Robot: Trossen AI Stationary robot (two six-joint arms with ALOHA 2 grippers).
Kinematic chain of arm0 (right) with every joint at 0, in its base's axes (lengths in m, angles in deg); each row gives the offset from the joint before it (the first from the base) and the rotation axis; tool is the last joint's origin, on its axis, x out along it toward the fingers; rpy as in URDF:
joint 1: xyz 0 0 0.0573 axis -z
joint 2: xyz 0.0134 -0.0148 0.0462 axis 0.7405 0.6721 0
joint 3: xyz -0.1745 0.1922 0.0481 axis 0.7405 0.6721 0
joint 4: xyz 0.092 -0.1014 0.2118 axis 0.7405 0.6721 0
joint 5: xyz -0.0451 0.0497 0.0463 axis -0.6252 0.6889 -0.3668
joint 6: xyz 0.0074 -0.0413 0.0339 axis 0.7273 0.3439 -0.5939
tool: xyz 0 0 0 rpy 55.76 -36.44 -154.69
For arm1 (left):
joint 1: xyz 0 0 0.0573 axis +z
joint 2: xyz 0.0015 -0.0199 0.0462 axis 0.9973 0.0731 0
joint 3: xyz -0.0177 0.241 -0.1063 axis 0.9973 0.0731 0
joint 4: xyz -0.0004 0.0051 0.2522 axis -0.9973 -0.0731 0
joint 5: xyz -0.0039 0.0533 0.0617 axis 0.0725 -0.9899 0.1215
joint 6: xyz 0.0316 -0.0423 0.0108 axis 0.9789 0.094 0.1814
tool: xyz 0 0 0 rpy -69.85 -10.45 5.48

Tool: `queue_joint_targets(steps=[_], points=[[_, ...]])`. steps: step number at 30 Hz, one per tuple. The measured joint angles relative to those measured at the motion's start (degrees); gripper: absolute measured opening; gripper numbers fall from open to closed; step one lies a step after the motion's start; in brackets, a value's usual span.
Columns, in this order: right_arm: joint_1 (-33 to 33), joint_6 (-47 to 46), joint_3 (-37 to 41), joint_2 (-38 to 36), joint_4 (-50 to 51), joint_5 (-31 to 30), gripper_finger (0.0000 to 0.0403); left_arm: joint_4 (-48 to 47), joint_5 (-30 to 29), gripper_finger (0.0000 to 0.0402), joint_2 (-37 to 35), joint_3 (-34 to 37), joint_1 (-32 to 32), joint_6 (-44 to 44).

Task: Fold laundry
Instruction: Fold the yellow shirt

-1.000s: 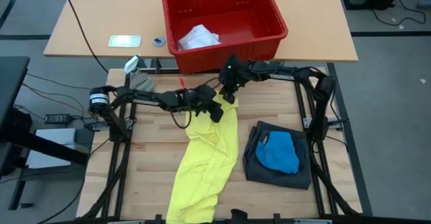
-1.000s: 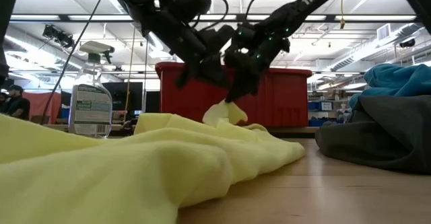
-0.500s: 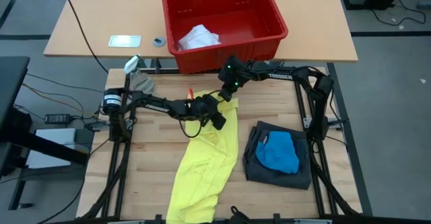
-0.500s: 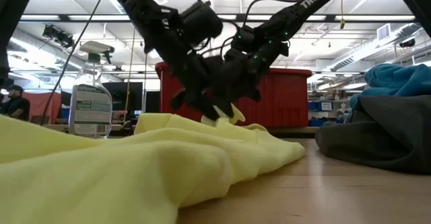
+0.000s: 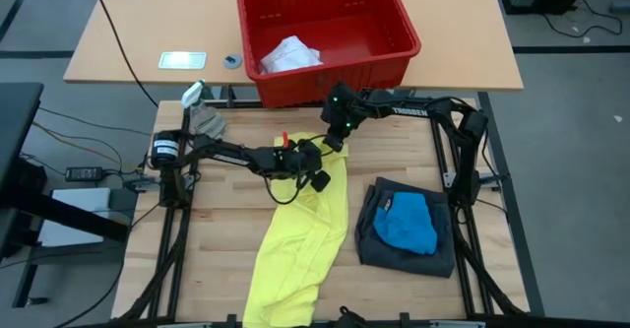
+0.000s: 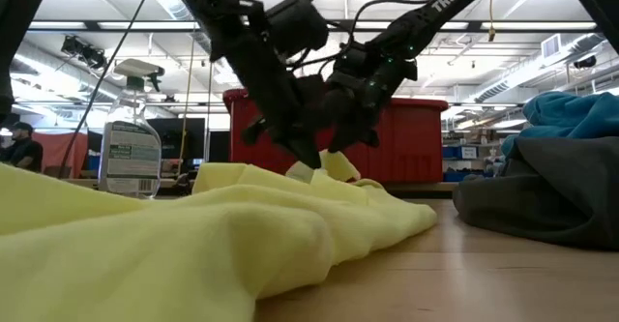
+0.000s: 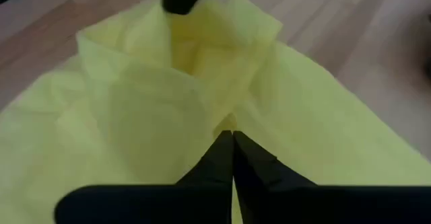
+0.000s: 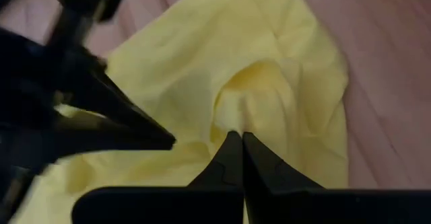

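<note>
The yellow shirt [image 5: 300, 239] lies in a long crumpled strip from the table's far middle to its near edge. My left gripper [image 5: 317, 176] reaches in from the left and is shut, empty, over the shirt's far end. My right gripper [image 5: 334, 144] comes from the far right, close beside it, and is shut on that end. Dark grey shorts [image 5: 379, 244] lie flat at the right, and a bright blue piece [image 5: 409, 222] rests on top of them. My left gripper holds nothing between its two fingers, near the shirt's far end. It comes slanting down from the table's left. The cloth under the fingers [image 7: 215, 157] lies slack. My right gripper pinches a raised fold of the shirt [image 8: 246, 103] at its far end, slanting down from the far right. That bunch [image 6: 334, 162] stands a little above the table, and the rest of the shirt lies flat.
A red slotted basket [image 5: 394, 18] with a white cloth [image 5: 289, 54] in it stands beyond the table's far edge. A spray bottle [image 6: 131, 148] is at the far left corner. Bare wood shows at the near left.
My left gripper has come down toward the shirt's far end, tipping further downward. It stood shut above the cloth half a second ago and is still shut. The lifted bunch in my right gripper has stayed where it was.
</note>
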Motion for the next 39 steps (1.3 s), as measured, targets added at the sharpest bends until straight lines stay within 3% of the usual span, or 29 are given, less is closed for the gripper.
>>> queue_joint_targets(steps=[5, 11, 14, 20, 26, 32, 36, 39], points=[[0.0, 7.1, 0.0, 0.0, 2.1, -0.9, 0.0000, -6.2, 0.0, 0.0003, -1.4, -3.9, -1.4, 3.5], [0.5, 2.5, 0.0, 0.0, -0.3, -1.3, 0.0000, -10.8, -0.2, 0.0001, -4.3, -4.9, -1.5, 2.6], [1.0, -3.6, 0.0, 0.0, -1.4, 1.9, 0.0000, -14.0, 4.6, 0.0001, -5.7, -4.9, 0.9, -3.3], [1.2, -10.1, 0.0, 0.0, -1.5, 2.8, 0.0000, -17.9, 13.6, 0.0006, -8.5, -4.3, 7.7, -1.9], [1.0, -13.0, 0.0, 0.0, -2.6, 12.3, 0.0000, -11.2, 19.8, 0.0061, -8.4, -4.2, 8.8, 1.4], [0.5, -11.8, 0.0, 0.0, -6.0, 9.3, 0.0000, -4.1, 17.8, 0.0111, -9.3, -4.5, 6.8, -3.0], [1.0, -16.2, 0.0, 0.0, -7.2, 11.7, 0.0000, -5.8, 12.3, 0.0116, -6.3, -4.2, 5.7, -3.5], [1.6, -19.3, 0.0, 0.0, -7.1, 15.0, 0.0000, -5.2, 11.9, 0.0116, -4.4, -4.1, 5.5, -4.9]])
